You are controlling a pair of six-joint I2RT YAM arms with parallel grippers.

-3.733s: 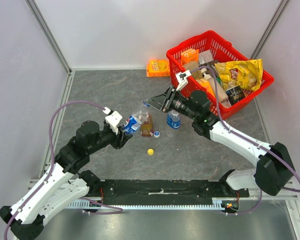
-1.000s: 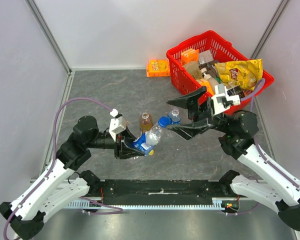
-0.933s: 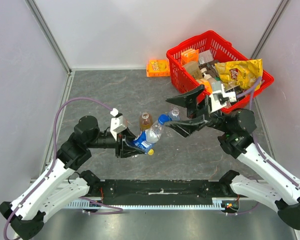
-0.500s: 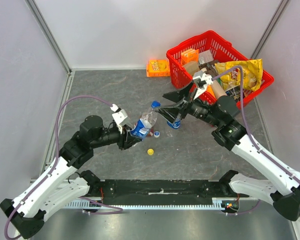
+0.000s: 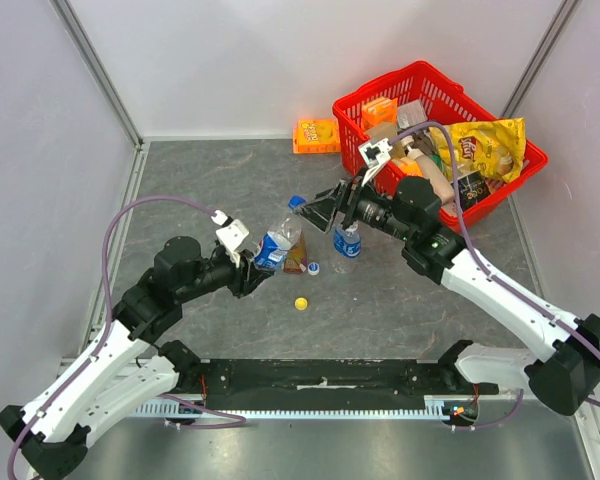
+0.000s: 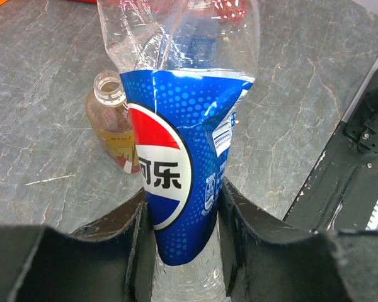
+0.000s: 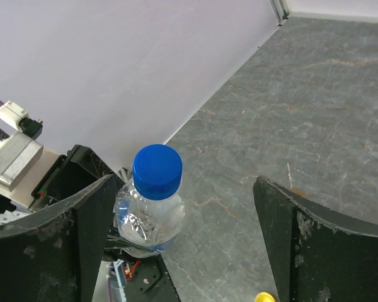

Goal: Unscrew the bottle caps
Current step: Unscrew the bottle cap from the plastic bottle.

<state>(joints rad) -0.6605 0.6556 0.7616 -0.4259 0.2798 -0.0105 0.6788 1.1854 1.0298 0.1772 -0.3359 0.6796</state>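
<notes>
The left gripper (image 6: 184, 211) was clenched on the labelled waist of a clear bottle (image 6: 176, 157), held above the middle of the table (image 5: 200, 180). It tilted the neck toward the right gripper (image 7: 184, 184), apparently to brace it for unscrewing. The right fingers stood wide apart on either side of the blue cap (image 7: 157, 165), touching nothing.

An amber bottle (image 6: 115, 123) stood uncapped beside it. A yellow cap (image 5: 300, 303) and a whitish cap (image 5: 313, 267) lay loose nearby. The top of a third bottle (image 5: 347, 243) was too small to judge. The left wrist view cut off the held bottle's cap and base.
</notes>
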